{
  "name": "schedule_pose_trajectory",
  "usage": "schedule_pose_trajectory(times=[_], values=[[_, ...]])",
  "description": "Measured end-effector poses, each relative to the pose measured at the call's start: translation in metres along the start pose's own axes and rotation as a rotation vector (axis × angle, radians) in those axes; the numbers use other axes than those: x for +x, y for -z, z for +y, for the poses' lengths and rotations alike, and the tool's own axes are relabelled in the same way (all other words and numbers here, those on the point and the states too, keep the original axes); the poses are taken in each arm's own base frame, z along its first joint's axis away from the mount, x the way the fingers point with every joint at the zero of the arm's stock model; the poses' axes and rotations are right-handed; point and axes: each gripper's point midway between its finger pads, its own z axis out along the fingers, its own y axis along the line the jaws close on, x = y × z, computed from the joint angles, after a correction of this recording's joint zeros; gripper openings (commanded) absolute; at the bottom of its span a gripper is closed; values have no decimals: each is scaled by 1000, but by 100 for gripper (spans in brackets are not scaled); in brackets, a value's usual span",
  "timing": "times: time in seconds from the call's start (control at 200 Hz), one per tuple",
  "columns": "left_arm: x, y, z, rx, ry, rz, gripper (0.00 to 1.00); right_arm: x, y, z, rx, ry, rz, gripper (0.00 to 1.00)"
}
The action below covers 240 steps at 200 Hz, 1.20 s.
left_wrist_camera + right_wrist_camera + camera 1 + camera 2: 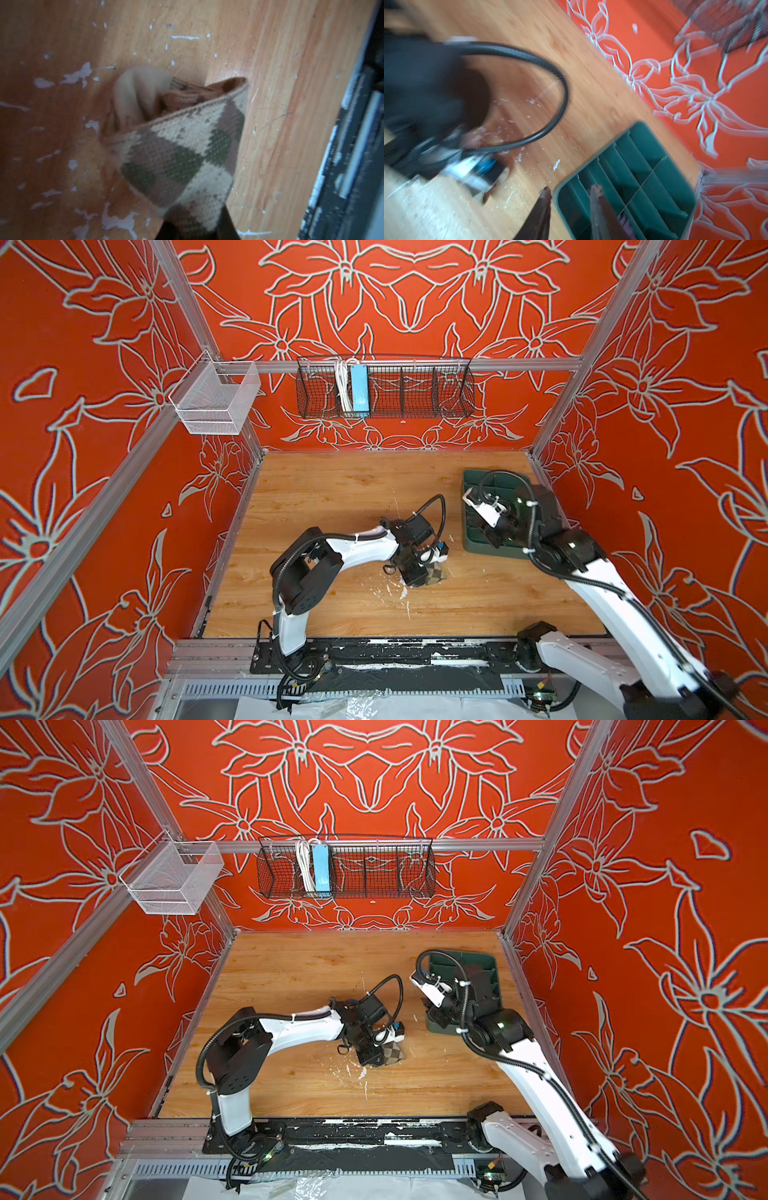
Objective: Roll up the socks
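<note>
One soft, floppy-looking argyle sock (pixel 178 158) is pinched by its folded edge in the left gripper (pixel 197 226), centre frame, as the right gripper (pixel 571 189) gapes over a green tray (pixel 652 143).

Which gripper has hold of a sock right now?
The left gripper: it is shut on the beige fabric sock with dark argyle diamonds. The right gripper stands open and empty over the rim of the green divided plastic tray.

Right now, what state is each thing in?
argyle sock: loosely rolled, outer layer gaping, pinched at one end
left pincer: shut on the argyle sock
green tray: flat on the table, open side up
right pincer: open, over the green tray's rim
wire basket: hanging, holding a power strip
</note>
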Motion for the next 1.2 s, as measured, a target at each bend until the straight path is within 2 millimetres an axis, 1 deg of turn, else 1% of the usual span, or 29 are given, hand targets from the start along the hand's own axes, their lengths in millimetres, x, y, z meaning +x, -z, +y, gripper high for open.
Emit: schedule_pose_trajectory(times=[0.035,0.055,0.12,0.155,0.195,0.235,0.3,0.37,0.44,0.495,0.545,0.676,0.806,0.896,0.966,1.046,1.201], values=[[0,1,2,51,32,6,0,-6,11,13,-32,62,-58,43],[0,1,3,73,48,12,0,-8,16,24,-62,99,-91,43],[2,1,6,141,93,25,0,-11,29,55,-136,218,-162,46],[3,1,6,169,110,32,1,-12,33,71,-183,281,-181,48],[3,2,6,191,125,36,1,-10,32,88,-238,343,-184,52],[3,2,7,210,137,39,1,-5,25,104,-294,403,-165,59],[3,2,7,233,152,42,1,11,5,130,-392,487,-95,64],[3,2,7,249,163,41,1,32,-19,152,-472,549,-5,65],[3,3,7,258,167,40,1,53,-47,168,-521,593,81,66],[4,3,6,264,172,43,1,68,-67,174,-533,615,138,67],[5,3,6,269,175,46,1,78,-82,177,-530,632,170,67],[7,2,4,285,188,56,1,87,-114,175,-485,656,216,67],[8,3,11,294,217,52,1,99,-126,182,-496,674,257,67],[9,3,15,288,227,51,1,112,-131,187,-517,683,299,67],[9,4,18,284,233,51,1,120,-135,187,-516,684,331,67],[9,4,18,281,234,52,1,122,-144,184,-484,677,340,66],[9,4,18,281,236,53,1,118,-144,181,-446,634,315,66]])
